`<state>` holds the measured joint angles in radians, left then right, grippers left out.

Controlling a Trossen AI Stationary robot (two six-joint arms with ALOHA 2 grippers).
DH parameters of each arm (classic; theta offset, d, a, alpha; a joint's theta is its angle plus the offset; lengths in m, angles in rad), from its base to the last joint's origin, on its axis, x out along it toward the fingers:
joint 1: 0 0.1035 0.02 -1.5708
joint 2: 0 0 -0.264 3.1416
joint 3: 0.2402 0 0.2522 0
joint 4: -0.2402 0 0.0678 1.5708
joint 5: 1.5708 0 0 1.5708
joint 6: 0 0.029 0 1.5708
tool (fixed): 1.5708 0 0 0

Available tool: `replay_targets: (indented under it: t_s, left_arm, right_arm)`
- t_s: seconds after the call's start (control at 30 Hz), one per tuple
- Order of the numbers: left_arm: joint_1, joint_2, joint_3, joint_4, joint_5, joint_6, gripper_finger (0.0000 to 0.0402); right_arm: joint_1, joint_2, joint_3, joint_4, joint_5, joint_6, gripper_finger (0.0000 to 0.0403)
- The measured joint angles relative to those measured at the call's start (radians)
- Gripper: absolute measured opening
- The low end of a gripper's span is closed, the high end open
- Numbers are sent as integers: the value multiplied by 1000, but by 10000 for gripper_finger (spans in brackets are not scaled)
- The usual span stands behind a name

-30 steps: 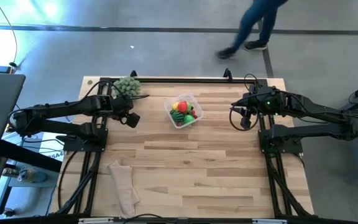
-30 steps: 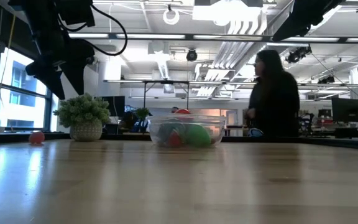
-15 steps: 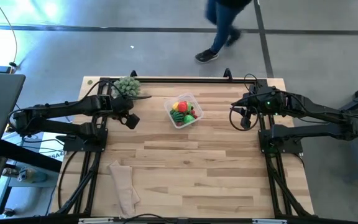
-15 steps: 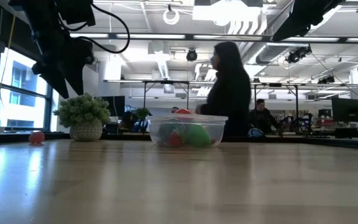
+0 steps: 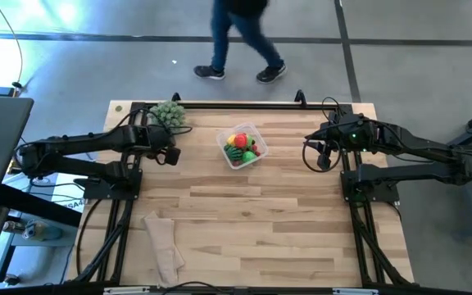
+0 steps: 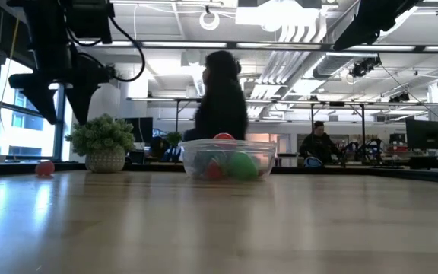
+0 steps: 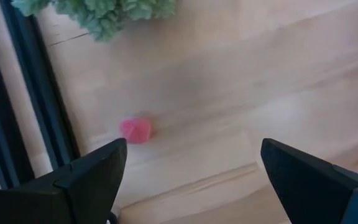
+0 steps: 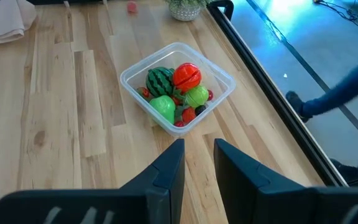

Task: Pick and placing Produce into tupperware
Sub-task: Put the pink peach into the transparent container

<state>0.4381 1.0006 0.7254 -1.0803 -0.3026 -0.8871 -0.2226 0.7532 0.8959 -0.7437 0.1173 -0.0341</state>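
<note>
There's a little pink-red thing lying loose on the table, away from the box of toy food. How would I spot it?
Start at the far-left corner of the wooden table, where the pale-green leafy ball stands. Right beside it, under the left gripper with its fingers spread wide, lies the small red piece on bare wood. It alone sits outside the clear tupperware.

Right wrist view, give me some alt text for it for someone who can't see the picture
A clear tupperware sits on the wooden table, filled with toy produce: a striped watermelon ball, a red piece, green pieces and small dark berries. The right gripper hangs short of it with its fingers close together, holding nothing. A person's leg crosses the floor beyond the table edge.
</note>
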Motion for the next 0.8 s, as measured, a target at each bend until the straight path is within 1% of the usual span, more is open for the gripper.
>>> replay_targets:
  t_s: [0.17, 0.43, 0.6, 0.8]
  left_arm:
    - [1, 55, -32, 27, -12, -58, 358]
    - [1, 111, -93, 48, -24, -228, 358]
    - [1, 118, -124, 96, -38, -264, 358]
    - [1, 118, -164, 120, -61, -350, 358]
  right_arm:
    - [0, 0, 0, 0, 0, 0, 76]
    - [0, 0, 0, 0, 0, 0, 76]
    - [0, 0, 0, 0, 0, 0, 76]
    - [0, 0, 0, 0, 0, 0, 76]
